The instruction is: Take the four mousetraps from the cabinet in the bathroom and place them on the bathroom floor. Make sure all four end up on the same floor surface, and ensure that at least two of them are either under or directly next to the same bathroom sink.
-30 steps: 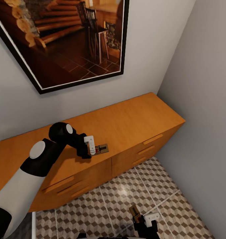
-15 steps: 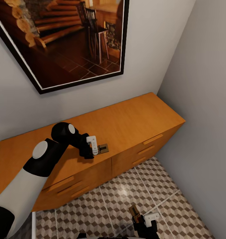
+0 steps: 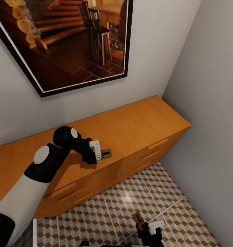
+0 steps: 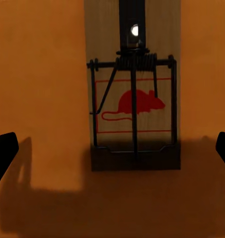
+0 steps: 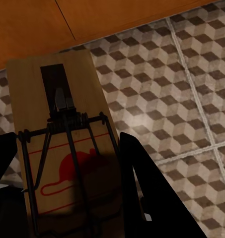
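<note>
One mousetrap [image 3: 106, 153] lies flat on the top of the orange-brown cabinet [image 3: 140, 120], near its front edge. My left gripper [image 3: 98, 153] hovers right at it, open. In the left wrist view the mousetrap [image 4: 134, 109] shows its red mouse mark, and the dark fingertips [image 4: 3, 153] stand wide apart on either side of its near end without touching it. Low over the bathroom floor [image 3: 123, 202], my right gripper [image 3: 144, 224] is shut on a second mousetrap [image 3: 138, 218]. The right wrist view has that mousetrap [image 5: 62, 148] clamped between the black fingers [image 5: 142, 183].
A large framed picture [image 3: 61, 41] hangs on the wall above the cabinet. A grey side wall [image 3: 212, 103] closes the corner at the cabinet's right end. Drawer fronts with bar handles [image 3: 157, 143] face the patterned tiles in front.
My left gripper has edged a little right toward the mousetrap on the cabinet and turned slightly. The right gripper and its mousetrap have stayed put.
</note>
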You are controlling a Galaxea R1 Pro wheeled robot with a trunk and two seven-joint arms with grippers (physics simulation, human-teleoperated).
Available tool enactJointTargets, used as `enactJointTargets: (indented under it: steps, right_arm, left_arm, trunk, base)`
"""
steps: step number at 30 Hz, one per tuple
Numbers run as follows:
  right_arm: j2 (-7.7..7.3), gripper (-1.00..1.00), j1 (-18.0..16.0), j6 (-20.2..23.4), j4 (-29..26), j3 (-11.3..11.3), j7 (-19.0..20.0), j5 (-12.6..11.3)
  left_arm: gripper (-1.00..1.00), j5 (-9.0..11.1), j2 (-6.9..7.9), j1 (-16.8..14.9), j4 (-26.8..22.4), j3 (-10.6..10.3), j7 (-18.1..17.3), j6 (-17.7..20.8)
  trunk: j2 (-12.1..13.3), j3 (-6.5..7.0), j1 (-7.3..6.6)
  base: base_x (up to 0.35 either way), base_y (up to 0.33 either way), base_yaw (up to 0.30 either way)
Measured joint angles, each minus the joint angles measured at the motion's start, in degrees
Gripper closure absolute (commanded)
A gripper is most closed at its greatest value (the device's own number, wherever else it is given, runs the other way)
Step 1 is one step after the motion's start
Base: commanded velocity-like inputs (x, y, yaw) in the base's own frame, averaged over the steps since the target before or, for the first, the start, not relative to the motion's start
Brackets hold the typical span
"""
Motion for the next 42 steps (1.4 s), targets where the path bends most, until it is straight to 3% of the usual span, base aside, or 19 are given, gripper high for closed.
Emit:
enactJointTargets:
  steps: [42]
  right_arm:
    - [0.0, 1.0, 0.0, 0.0, 0.0, 0.0, 0.0, 0.0]
  left_arm:
    - [-1.0, 0.22, 0.06, -0.03, 0.05, -1.34, 0.01, -0.08]
  trunk:
    - [-0.03, -1.21, -0.02]
  base:
    - [0.0, 0.0, 0.0]
